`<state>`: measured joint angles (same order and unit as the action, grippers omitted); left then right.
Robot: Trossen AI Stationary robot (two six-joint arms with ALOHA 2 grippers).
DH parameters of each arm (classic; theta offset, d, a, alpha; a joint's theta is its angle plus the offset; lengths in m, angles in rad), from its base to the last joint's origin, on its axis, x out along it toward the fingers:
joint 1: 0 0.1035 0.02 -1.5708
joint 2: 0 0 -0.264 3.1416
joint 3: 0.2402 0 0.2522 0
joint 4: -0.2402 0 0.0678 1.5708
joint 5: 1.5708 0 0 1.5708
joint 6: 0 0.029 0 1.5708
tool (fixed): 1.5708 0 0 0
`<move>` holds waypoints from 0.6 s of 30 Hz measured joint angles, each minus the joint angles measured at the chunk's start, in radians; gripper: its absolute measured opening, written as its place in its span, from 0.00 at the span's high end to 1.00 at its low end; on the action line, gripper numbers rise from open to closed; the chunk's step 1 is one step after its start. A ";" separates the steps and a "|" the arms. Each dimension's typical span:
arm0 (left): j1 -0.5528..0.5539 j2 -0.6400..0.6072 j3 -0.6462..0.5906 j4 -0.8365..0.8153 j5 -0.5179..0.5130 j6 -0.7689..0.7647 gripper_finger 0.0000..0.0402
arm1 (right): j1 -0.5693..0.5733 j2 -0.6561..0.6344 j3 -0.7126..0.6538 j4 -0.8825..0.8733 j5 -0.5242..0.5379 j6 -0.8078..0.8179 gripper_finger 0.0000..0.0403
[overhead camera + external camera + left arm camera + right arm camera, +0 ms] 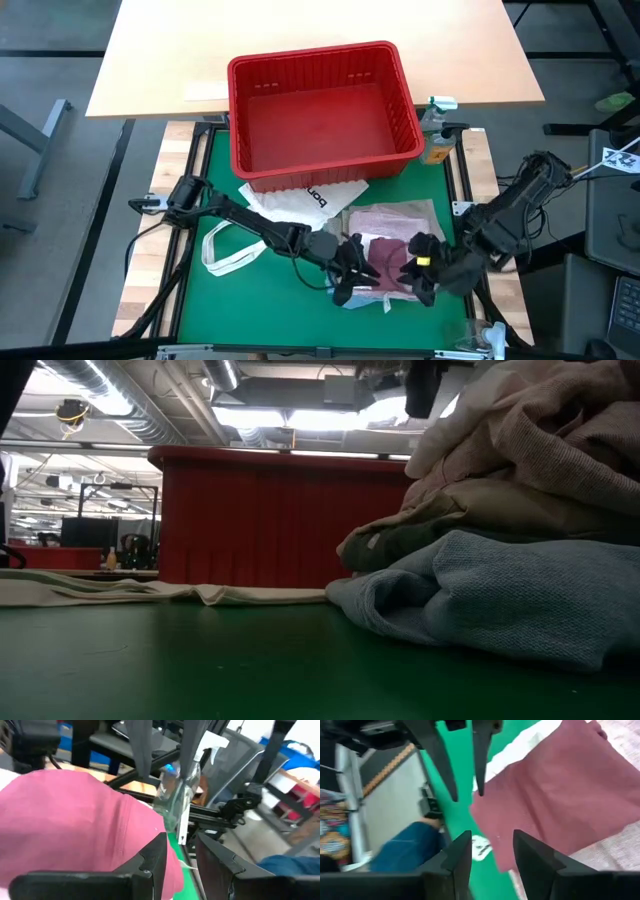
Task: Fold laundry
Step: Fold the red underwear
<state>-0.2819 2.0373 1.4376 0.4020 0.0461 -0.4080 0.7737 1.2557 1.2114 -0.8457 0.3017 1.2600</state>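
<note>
The laundry is a pile at the mat's right: a maroon garment (385, 258) on top of mottled pink cloth (392, 222) and beige cloth (432, 212). In the low view it rests on a dark grey-green piece (450, 535) and a light blue one (500, 600). My left gripper (350, 272) hovers open at the maroon garment's left edge. That cloth (75, 820) lies beside one of its fingers, not between them (181, 840). My right gripper (420, 275) hangs open over the garment's near right part (555, 795), pointing down at a slant (492, 837).
A red slotted basket (320, 55) stands at the mat's far side. A white tote bag (300, 200) lies flat in front of it, with its loop handles (228, 255) spread to the left. A spray bottle (437, 115) stands right of the basket. Bare green mat (260, 310) lies near left.
</note>
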 joint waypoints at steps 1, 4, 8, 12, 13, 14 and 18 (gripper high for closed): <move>-0.009 0.000 0.000 0.000 -0.022 0.017 0.76 | 0.017 0.012 0.000 -0.003 0.033 -0.011 0.64; -0.040 0.007 0.000 -0.002 -0.113 0.068 0.76 | 0.050 0.059 0.000 -0.029 0.105 -0.014 0.64; -0.078 0.030 0.000 -0.009 -0.231 0.161 0.76 | 0.074 0.140 0.000 -0.073 0.135 -0.015 0.64; -0.094 0.060 0.000 -0.010 -0.295 0.191 0.76 | 0.074 0.215 -0.001 -0.096 0.132 -0.019 0.64; -0.094 0.071 0.000 -0.009 -0.301 0.190 0.76 | 0.072 0.233 -0.001 -0.100 0.127 -0.021 0.64; -0.094 0.084 0.000 -0.010 -0.303 0.186 0.76 | 0.071 0.250 -0.001 -0.105 0.123 -0.029 0.64; -0.094 0.115 0.000 -0.022 -0.306 0.184 0.76 | 0.070 0.306 -0.001 -0.111 0.097 -0.041 0.64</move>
<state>-0.3763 2.1527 1.4380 0.3803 -0.2594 -0.2244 0.8440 1.5621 1.2106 -0.9565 0.3989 1.2194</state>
